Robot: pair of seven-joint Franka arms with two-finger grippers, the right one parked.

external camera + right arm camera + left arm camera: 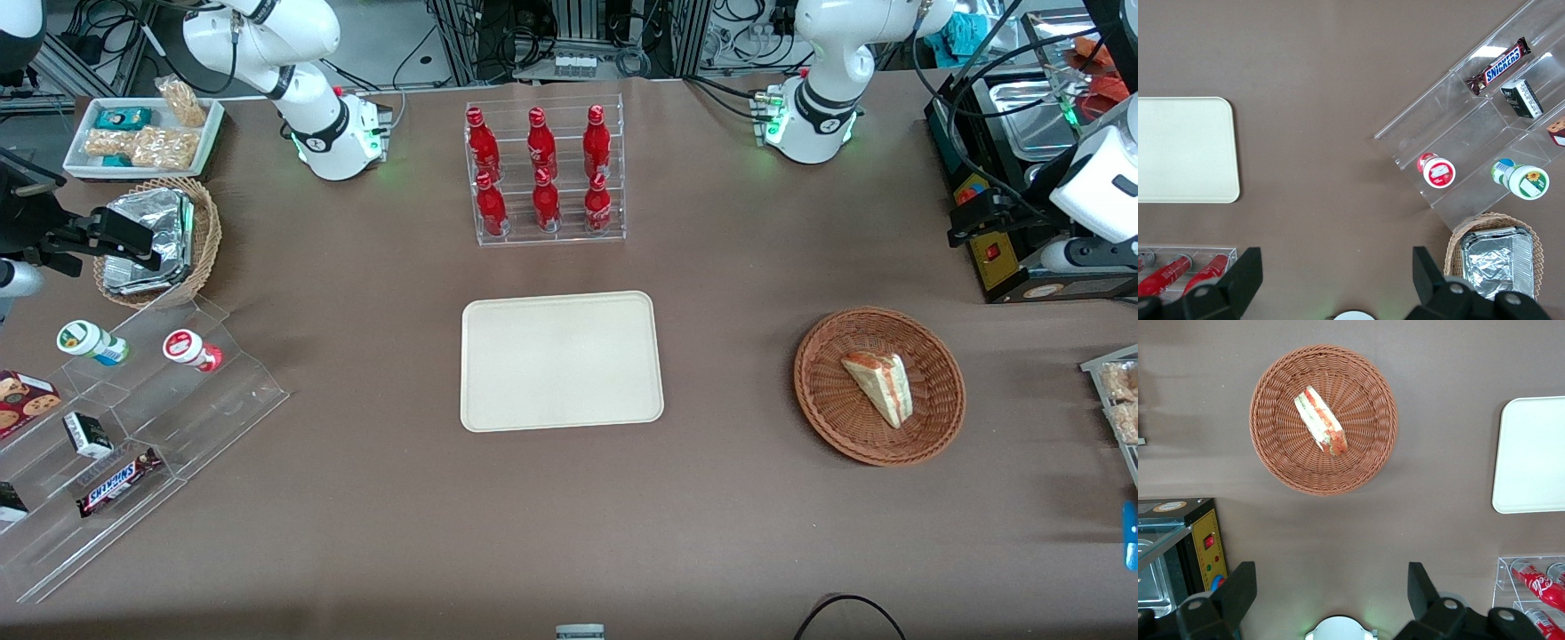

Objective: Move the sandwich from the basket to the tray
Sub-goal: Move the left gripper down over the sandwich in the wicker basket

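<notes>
The sandwich point(880, 387), a pale wedge with orange-red and green filling, lies in the shallow reddish-brown wicker basket point(822, 413) toward the working arm's end of the table. The cream tray point(560, 360) lies bare at the table's middle, beside the basket. My left gripper point(973, 218) hangs open and empty high above the table, farther from the front camera than the basket. In the left wrist view the open gripper point(1331, 587) frames bare tablecloth, apart from the basket point(1271, 453), the sandwich point(1320, 421), the tray point(1531, 453), the black appliance and part of the red bottle rack.
A clear rack of red bottles point(544, 173) stands farther from the front camera than the tray. A black appliance with a yellow panel point(1005, 258) stands beside my gripper. A tan basket of foil packets point(156, 236), a white snack tub point(142, 133) and an acrylic snack shelf point(133, 418) lie toward the parked arm's end.
</notes>
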